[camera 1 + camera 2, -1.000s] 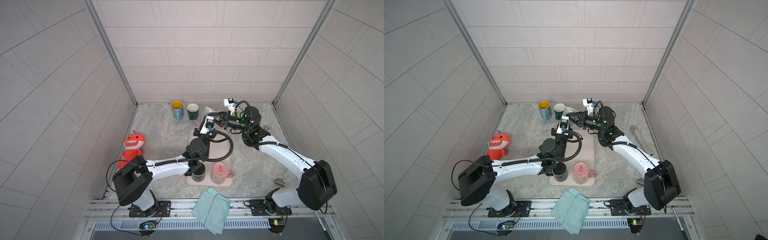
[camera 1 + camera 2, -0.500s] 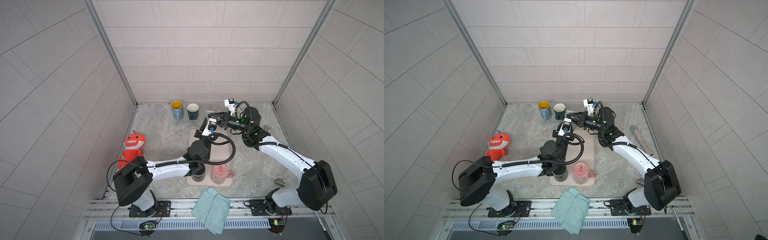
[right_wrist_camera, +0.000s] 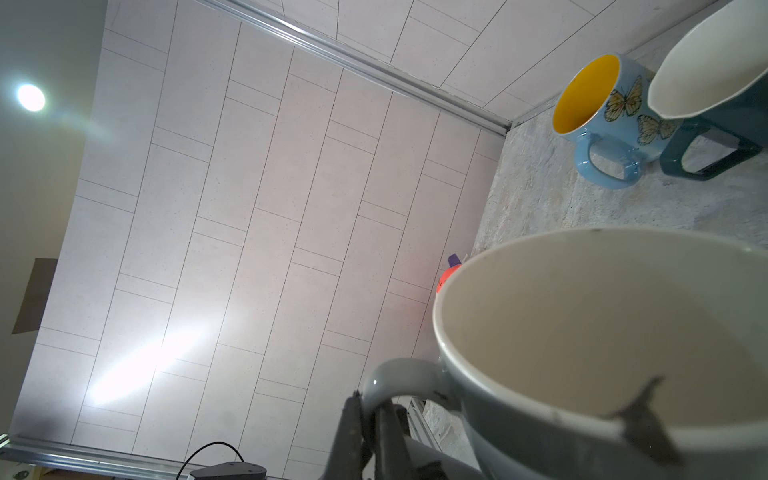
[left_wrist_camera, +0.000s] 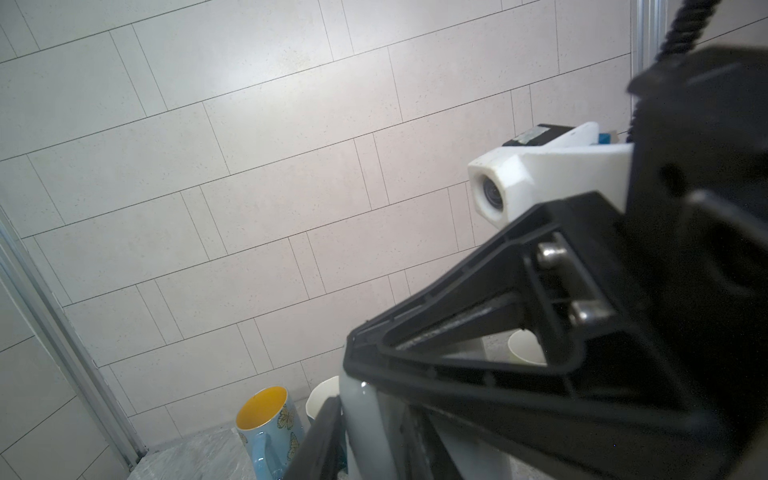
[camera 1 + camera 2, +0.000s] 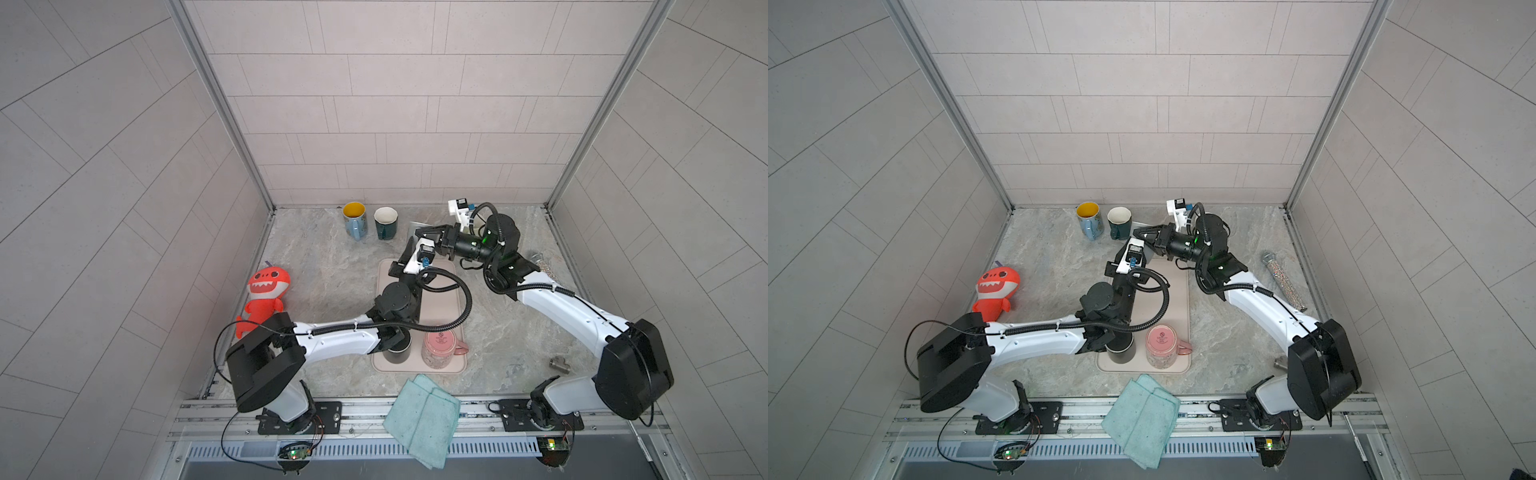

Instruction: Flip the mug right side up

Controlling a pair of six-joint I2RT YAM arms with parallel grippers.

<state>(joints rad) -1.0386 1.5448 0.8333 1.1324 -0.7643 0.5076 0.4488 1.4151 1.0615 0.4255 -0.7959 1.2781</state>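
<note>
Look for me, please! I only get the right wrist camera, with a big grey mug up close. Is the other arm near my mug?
Observer: Yes. In a top view the left gripper is right beside the grey mug, near the beige mat's far end.
Operator: Are any mugs upside down?
Observer: A pink mug stands bottom up on the mat's near end.
Operator: What's next to it?
Observer: A black cup, partly under the left arm; which way up, I can't tell.
</note>
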